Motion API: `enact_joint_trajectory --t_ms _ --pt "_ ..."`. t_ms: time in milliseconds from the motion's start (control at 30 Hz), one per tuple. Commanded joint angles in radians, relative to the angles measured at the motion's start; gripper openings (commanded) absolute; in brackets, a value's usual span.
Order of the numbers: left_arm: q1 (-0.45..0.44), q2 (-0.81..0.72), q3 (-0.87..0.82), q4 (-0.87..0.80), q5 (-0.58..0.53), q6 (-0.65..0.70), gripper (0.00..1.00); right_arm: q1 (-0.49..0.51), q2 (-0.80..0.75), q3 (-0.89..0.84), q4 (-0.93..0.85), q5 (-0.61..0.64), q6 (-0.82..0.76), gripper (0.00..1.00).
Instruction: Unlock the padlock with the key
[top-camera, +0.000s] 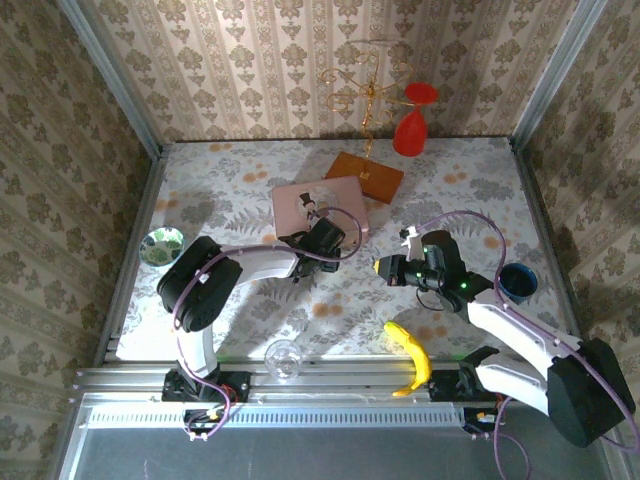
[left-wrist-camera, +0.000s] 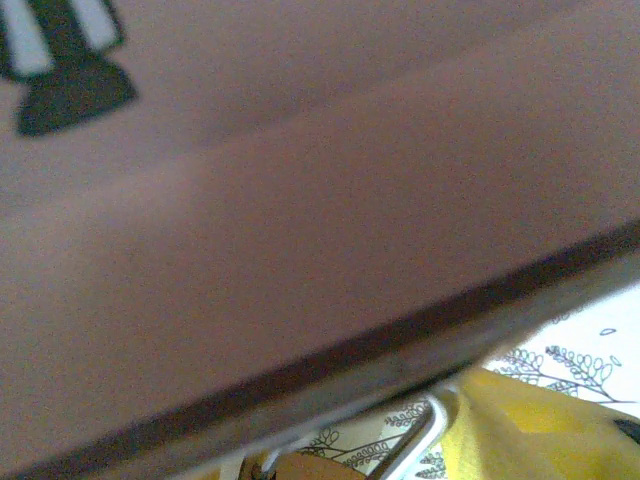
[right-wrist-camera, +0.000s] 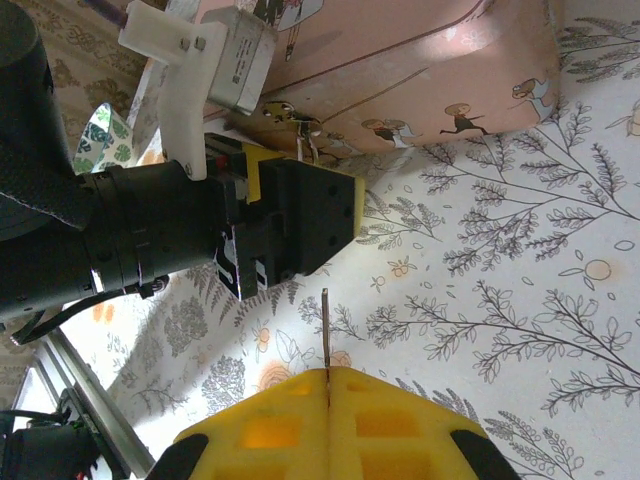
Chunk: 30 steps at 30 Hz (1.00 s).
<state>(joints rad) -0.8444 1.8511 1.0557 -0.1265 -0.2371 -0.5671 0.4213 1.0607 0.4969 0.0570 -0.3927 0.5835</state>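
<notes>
The small brass padlock (right-wrist-camera: 283, 112) hangs from the latch at the near edge of the pink picture box (top-camera: 320, 200). In the left wrist view its brass body (left-wrist-camera: 300, 468) and pale shackle (left-wrist-camera: 425, 440) sit under the box's edge. My left gripper (top-camera: 318, 232) is open at that edge, its yellow fingers (left-wrist-camera: 540, 430) either side of the padlock, the shackle close to the right one. My right gripper (right-wrist-camera: 328, 372) is shut on the key (right-wrist-camera: 325, 330). The thin blade points at the left gripper (right-wrist-camera: 300, 215), a short gap away.
A banana (top-camera: 410, 355) lies near the right arm's base and a blue cup (top-camera: 518, 282) stands at the right. A clear glass (top-camera: 283, 357) stands at the front edge, a patterned bowl (top-camera: 162, 245) at the left. A brown base (top-camera: 365, 175) and red goblet (top-camera: 413, 125) stand behind the box.
</notes>
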Motion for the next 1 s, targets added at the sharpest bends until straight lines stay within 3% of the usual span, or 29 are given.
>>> enact_joint_trajectory --t_ms 0,133,333,533,667,967 --pt "0.002 0.000 0.002 0.007 -0.065 -0.048 0.57 -0.001 0.019 -0.018 0.061 -0.027 0.018 0.00" --pt "-0.012 0.000 0.012 -0.030 -0.135 -0.055 0.53 0.001 0.032 -0.020 0.081 -0.034 0.024 0.00" --pt "-0.027 0.023 0.056 -0.078 -0.142 -0.017 0.45 0.002 0.033 -0.017 0.081 -0.037 0.026 0.00" --pt "-0.028 0.021 0.053 -0.047 -0.161 -0.067 0.46 0.003 0.033 -0.021 0.086 -0.039 0.027 0.00" --pt "-0.024 0.013 0.050 -0.051 -0.221 -0.098 0.55 0.004 0.022 -0.025 0.086 -0.040 0.029 0.00" --pt "0.014 -0.005 0.019 -0.035 -0.279 -0.162 0.50 0.004 0.007 -0.027 0.083 -0.044 0.031 0.00"
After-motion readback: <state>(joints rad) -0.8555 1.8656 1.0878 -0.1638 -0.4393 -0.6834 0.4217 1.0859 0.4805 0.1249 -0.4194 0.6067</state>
